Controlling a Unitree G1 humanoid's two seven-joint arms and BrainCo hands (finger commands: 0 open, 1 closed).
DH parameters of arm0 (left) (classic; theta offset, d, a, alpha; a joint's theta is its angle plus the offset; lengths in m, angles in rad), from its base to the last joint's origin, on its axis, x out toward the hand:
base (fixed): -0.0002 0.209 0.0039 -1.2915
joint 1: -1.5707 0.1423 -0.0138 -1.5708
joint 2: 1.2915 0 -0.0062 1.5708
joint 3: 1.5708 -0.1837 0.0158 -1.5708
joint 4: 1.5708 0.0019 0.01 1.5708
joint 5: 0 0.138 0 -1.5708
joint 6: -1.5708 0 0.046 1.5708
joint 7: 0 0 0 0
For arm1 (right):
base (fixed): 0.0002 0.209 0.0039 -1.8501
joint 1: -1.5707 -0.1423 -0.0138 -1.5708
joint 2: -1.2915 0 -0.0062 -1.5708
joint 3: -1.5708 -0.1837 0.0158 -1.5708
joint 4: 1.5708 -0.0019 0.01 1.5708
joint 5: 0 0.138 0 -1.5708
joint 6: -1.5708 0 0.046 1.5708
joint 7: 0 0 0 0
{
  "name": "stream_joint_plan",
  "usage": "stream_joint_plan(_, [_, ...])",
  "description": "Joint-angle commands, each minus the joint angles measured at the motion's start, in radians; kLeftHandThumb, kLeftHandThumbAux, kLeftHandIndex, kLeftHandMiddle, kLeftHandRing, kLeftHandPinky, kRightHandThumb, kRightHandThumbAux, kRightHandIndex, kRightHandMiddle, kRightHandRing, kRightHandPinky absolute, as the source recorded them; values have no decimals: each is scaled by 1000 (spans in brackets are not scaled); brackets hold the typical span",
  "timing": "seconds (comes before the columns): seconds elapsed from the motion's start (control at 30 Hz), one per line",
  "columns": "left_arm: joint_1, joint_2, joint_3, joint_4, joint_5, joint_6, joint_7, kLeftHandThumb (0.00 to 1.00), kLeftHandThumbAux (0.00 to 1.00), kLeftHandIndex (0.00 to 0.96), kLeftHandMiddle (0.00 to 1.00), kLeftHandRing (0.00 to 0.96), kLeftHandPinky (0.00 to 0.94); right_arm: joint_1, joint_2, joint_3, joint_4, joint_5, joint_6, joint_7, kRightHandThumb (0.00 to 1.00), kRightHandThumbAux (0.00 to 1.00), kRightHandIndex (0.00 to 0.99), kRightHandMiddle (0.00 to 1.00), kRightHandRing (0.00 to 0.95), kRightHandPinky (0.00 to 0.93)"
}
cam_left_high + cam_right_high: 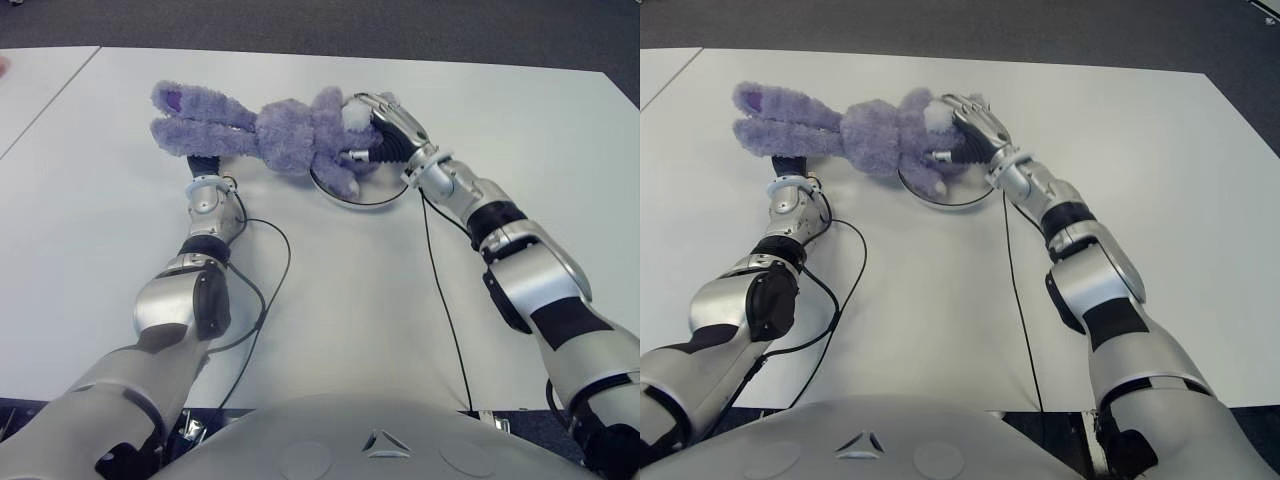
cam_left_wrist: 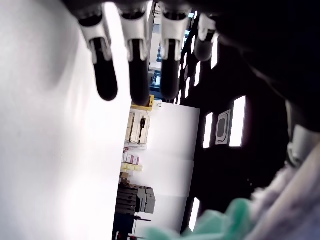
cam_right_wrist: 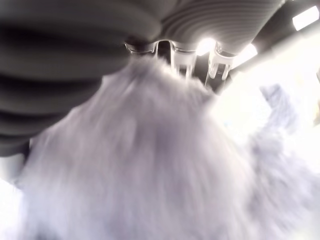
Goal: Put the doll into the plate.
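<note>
From the left eye view, a purple bunny doll (image 1: 285, 130) lies on the white desk (image 1: 330, 300). Its long ears point toward the left hand (image 1: 203, 163), and its feet end is by the right hand (image 1: 385, 130). So its long body runs sideways between the two hands. The right hand is open against the doll's bottom end. A round plate (image 1: 360, 196) sits just under the right hand, on the near side of it. One doll leg hangs over the plate's rim, but most of the doll is on the desk on the left-hand side of the plate. The left hand shows just under the ears, on the near side of them.

The right eye view shows the same thing. The doll's lower body is over the plate (image 1: 940, 203). The right hand is the nearer one to the plate.

In the left wrist view, the left hand's fingers (image 2: 137, 75) are straight and spread out, with nothing between them. A bit of fuzzy fur shows at one corner, apart from the fingers.

In the right wrist view, purple fur fills almost everything, pressed right against the right hand.

I think the doll's body must slide toward the right hand to land in the plate.
</note>
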Motion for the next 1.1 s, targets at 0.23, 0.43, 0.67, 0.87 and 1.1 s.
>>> stream_joint_plan(0.23, [207, -74, 9, 137, -1, 147, 18, 0, 537, 71, 258, 294, 306, 246, 4, 141, -133, -290, 78, -599, 205, 438, 0, 0, 0, 0])
stream_joint_plan(0.43, [207, -72, 6, 136, 2, 151, 18, 0, 529, 66, 251, 287, 311, 229, 19, 167, -98, -334, 82, -734, 189, 396, 0, 0, 0, 0])
stream_joint_plan(0.67, [205, -71, -2, 137, 10, 158, 27, 0, 523, 62, 251, 296, 334, 186, 34, 183, -52, -353, 78, -806, 196, 358, 0, 0, 0, 0])
stream_joint_plan(0.87, [203, -70, 2, 136, 6, 164, 29, 0, 526, 64, 251, 294, 317, 165, 49, 189, -10, -345, 67, -812, 223, 348, 0, 0, 0, 0])
stream_joint_plan(1.1, [205, -73, 10, 135, -2, 154, 21, 0, 533, 64, 253, 295, 319, 157, 64, 194, 51, -332, 62, -803, 255, 358, 0, 0, 0, 0])
